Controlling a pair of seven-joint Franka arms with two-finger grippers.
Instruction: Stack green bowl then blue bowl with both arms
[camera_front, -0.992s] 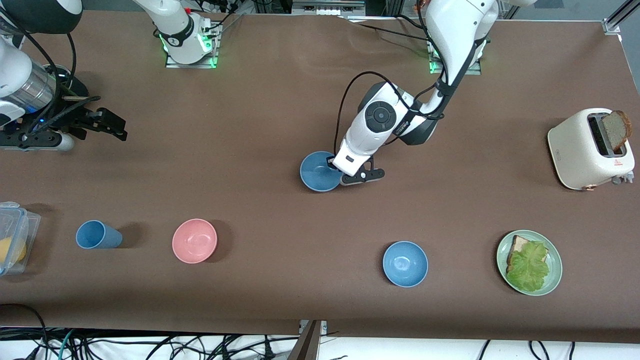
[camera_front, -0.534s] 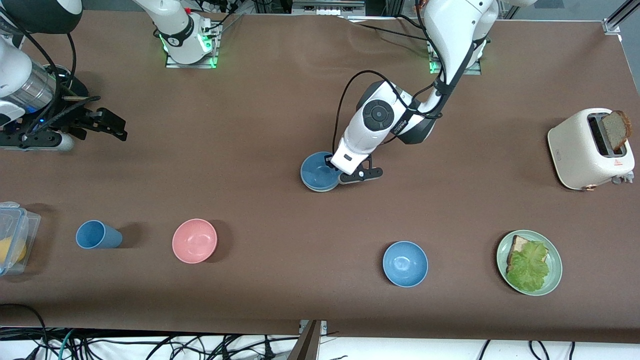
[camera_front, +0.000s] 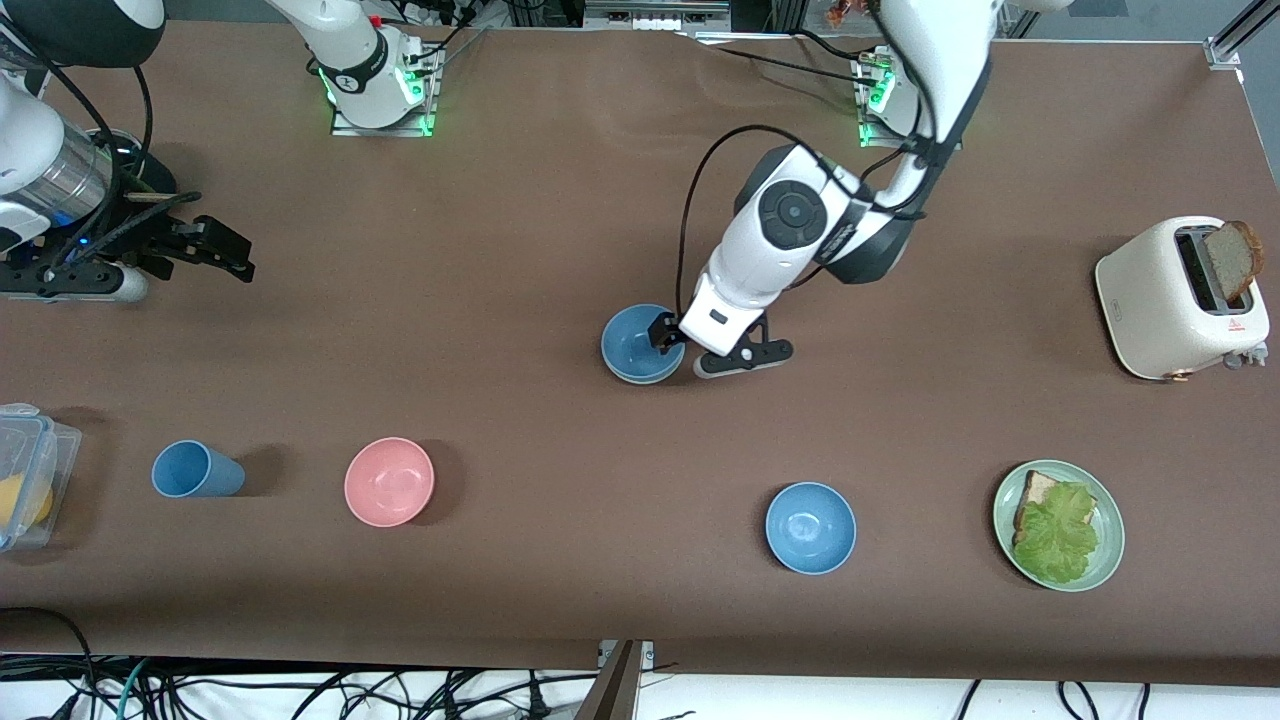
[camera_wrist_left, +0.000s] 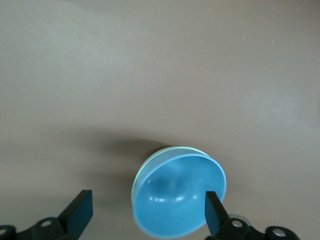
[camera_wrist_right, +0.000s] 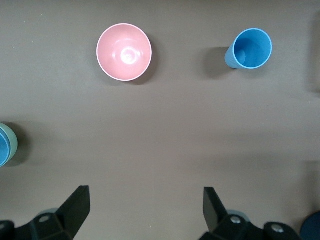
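The blue bowl (camera_front: 638, 342) sits nested inside the green bowl in the middle of the table. Only the green bowl's pale rim (camera_wrist_left: 136, 175) shows around it. My left gripper (camera_front: 672, 338) is open and empty, just above the stack at its edge toward the left arm's end. In the left wrist view the blue bowl (camera_wrist_left: 180, 197) lies between the spread fingers of the left gripper (camera_wrist_left: 147, 205). My right gripper (camera_front: 215, 250) waits open and empty, above the table at the right arm's end. It also shows in the right wrist view (camera_wrist_right: 145, 205).
A brighter blue bowl (camera_front: 810, 527), a pink bowl (camera_front: 389, 481) and a blue cup (camera_front: 195, 469) stand nearer the front camera. A green plate (camera_front: 1108, 510) with bread and lettuce and a toaster (camera_front: 1180, 300) are at the left arm's end. A clear box (camera_front: 30, 470) is at the right arm's end.
My left gripper has let go of the blue bowl, which now rests in the green bowl. It has moved a little toward the left arm's end. The right arm has not moved.
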